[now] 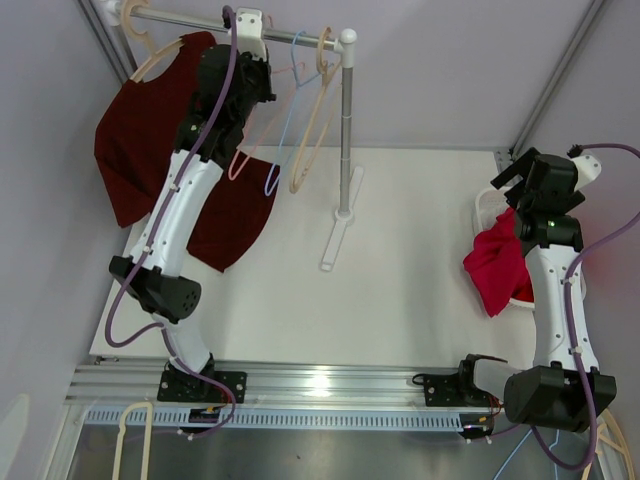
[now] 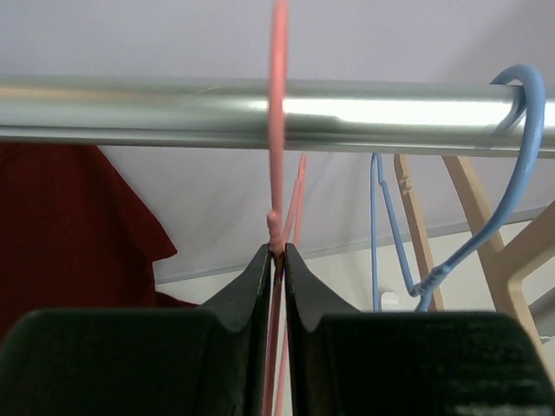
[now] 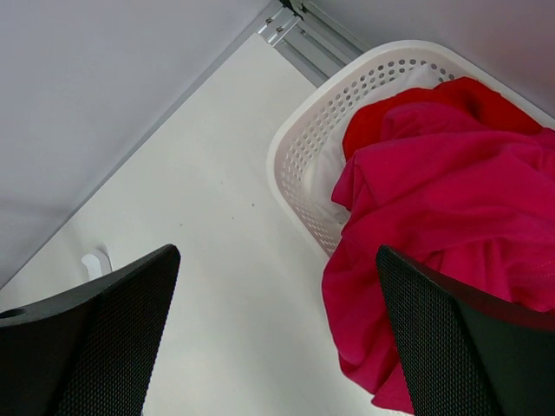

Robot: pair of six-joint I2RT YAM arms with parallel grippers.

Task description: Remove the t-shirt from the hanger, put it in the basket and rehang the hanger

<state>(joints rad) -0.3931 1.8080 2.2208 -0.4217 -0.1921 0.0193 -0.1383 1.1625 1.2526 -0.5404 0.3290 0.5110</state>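
Observation:
A dark red t-shirt [image 1: 135, 140] hangs on a beige hanger [image 1: 158, 57] at the left end of the metal rail [image 1: 190, 18]. It also shows at the left of the left wrist view [image 2: 69, 225]. My left gripper [image 2: 277, 251] is raised to just under the rail [image 2: 130, 108], right of the shirt. It is shut on the neck of an empty pink wire hanger [image 2: 277, 87], whose hook sits over the rail. My right gripper [image 3: 276, 260] is open and empty, at the right of the table above the basket.
An empty blue wire hanger [image 2: 520, 104] and an empty beige hanger [image 1: 312, 130] hang right of the pink one. The rack's pole [image 1: 345, 130] stands mid-table. A white basket [image 3: 295, 147] at the right holds a bright red garment [image 3: 434, 217] spilling over its rim.

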